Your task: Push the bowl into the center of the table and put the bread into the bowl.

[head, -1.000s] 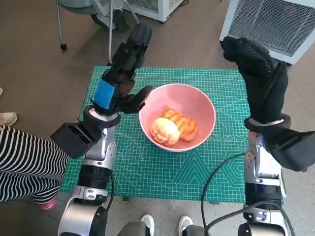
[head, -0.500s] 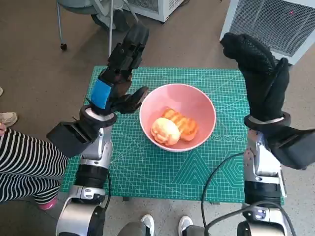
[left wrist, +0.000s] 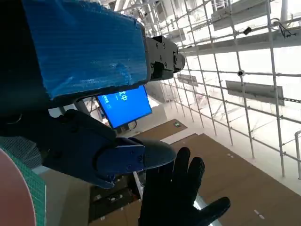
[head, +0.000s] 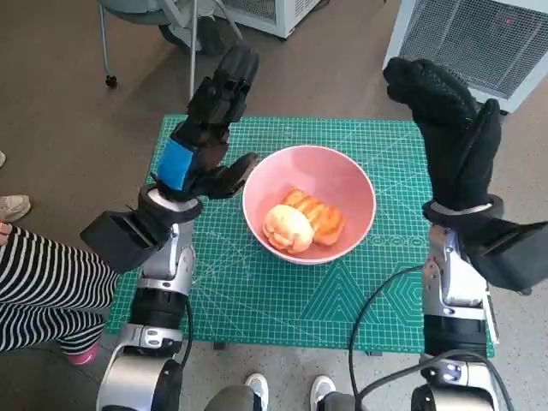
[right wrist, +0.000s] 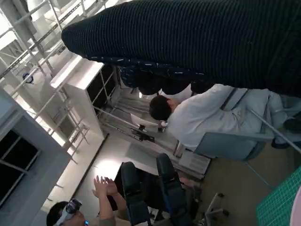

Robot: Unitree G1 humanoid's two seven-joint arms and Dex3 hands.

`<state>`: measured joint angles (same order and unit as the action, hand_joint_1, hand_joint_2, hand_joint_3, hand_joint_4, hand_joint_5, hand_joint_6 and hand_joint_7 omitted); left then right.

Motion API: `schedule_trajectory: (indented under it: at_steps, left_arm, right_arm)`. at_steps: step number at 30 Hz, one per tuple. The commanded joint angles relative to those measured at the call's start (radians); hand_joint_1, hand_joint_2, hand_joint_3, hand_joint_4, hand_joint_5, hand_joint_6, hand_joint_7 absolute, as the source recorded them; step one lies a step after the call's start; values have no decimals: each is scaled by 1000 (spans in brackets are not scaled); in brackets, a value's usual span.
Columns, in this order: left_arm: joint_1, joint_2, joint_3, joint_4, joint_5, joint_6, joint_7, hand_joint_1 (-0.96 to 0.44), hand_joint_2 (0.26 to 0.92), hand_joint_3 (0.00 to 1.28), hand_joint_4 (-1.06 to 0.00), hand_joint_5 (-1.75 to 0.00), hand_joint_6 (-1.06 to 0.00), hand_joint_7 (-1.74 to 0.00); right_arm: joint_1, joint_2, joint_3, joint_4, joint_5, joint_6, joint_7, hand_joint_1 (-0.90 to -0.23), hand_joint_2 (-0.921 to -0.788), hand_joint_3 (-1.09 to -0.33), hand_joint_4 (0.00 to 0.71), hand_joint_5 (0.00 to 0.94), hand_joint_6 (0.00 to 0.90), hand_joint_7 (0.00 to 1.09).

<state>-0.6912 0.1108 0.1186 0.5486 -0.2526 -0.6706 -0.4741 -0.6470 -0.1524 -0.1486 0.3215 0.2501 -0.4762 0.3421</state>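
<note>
- Head view, looking steeply down: the green cutting mat (head: 257, 282) covers my small table, grid lines all over it, brown floor around.
- A white ventilated cabinet (head: 479, 43) stands on the floor past the table's far right corner.
- Someone in a black-and-white striped garment (head: 43, 282) sits at my left side, a shoe (head: 13, 207) showing beyond them.
- The pink bowl (head: 342, 184) sits on the mat about mid-table, a shade toward the far edge, between my two arms.
- My right hand (head: 449, 128), in the black knitted glove, is raised above the mat's far right corner, fingers stretched out and up, holding nothing.
- My left hand (head: 205, 128), black with the blue tape on its back, is lifted beside the bowl's left rim; fingers point away from me, thumb sticks out toward the bowl. Nothing in it, and I can't tell whether the thumb touches the rim.
- The bread is in the bowl: a round bun (head: 287, 227) on the near side, a ridged golden loaf (head: 321, 216) just behind it, the two touching.
- Left wrist view: my taped hand (left wrist: 84, 47) fills the frame, and the gloved hand (left wrist: 181, 197) shows beyond with fingers spread; a sliver of pink bowl rim (left wrist: 16, 193) sits at the frame's edge.
- Right wrist view: the glove (right wrist: 202, 42) as a dark band, a person in a white shirt (right wrist: 207, 117) seated, and another person with raised hands (right wrist: 101, 186).
</note>
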Motion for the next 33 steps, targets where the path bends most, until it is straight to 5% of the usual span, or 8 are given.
schedule_trajectory:
  at_steps: [1,33]
  left_arm:
    - [10,3,3,-6,-15,7,-8,-711,921,435,-4,0,-95,-7]
    - [10,3,10,-18,-40,34,-39,-679,921,433,-10,-3,-92,-7]
  right_arm:
    - [12,1,-1,1,11,22,2,-717,-921,-656,178,3,94,417]
    - [19,-3,1,6,-2,36,-3,-718,-921,-658,174,0,95,412]
